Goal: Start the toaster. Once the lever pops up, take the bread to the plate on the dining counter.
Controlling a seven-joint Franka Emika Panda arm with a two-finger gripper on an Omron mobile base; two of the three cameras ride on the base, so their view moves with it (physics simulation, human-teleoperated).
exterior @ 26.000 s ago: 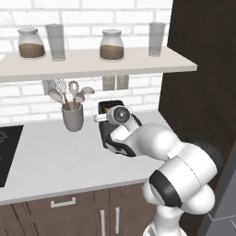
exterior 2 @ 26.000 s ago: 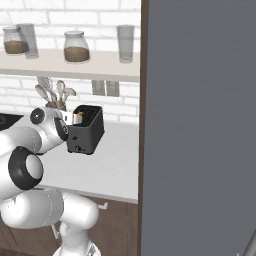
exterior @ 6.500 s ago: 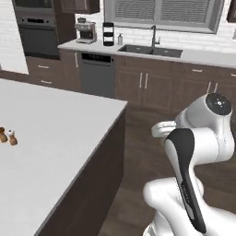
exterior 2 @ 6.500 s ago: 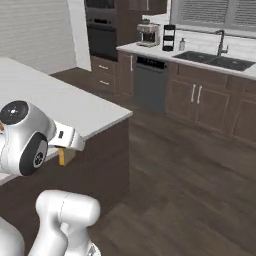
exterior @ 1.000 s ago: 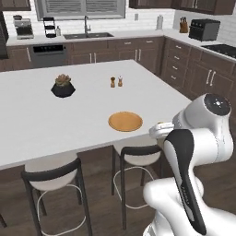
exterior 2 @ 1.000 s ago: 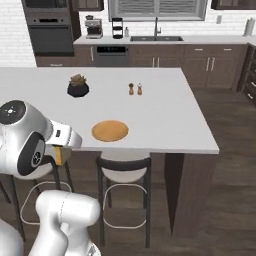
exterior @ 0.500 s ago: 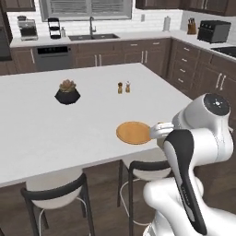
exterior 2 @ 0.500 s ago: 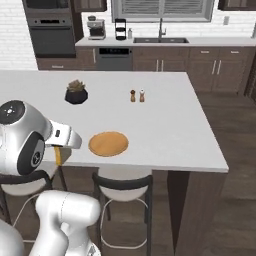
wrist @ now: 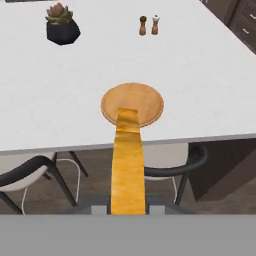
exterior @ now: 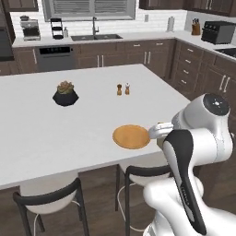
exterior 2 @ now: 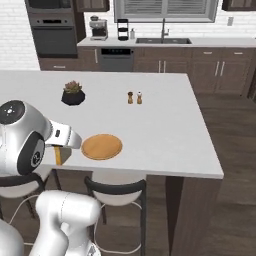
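Bread (wrist: 128, 165) is pinched edge-on between my gripper's (wrist: 128, 210) fingers, so in the hand view I look along its golden crust as a long strip running toward 12 o'clock, its far end overlapping the near rim of the plate (wrist: 132, 104). I cannot see the fingertips themselves, but the jaws stand narrow on the slice. In the right base view the bread (exterior 2: 58, 155) hangs below the wrist, off the near edge of the dining counter (exterior 2: 165, 130), with the wooden plate (exterior 2: 101, 146) just beside it at about 3 o'clock. The plate sits close to the counter's near edge, above the stools (exterior: 44, 200), which I judge makes it an easy reach from where the base stands. In the left base view the plate (exterior: 131, 137) lies at 9 o'clock of the wrist. A potted succulent (exterior: 65, 93) and a salt-and-pepper pair (exterior: 123, 89) stand well apart from the plate at about 10 and 12 o'clock, clear of my path. I reckon the carry is nearly finished: what remains is to bring the slice over the plate's middle, lower it and let go. Held on edge, it may tip or roll off the rim if released too early.
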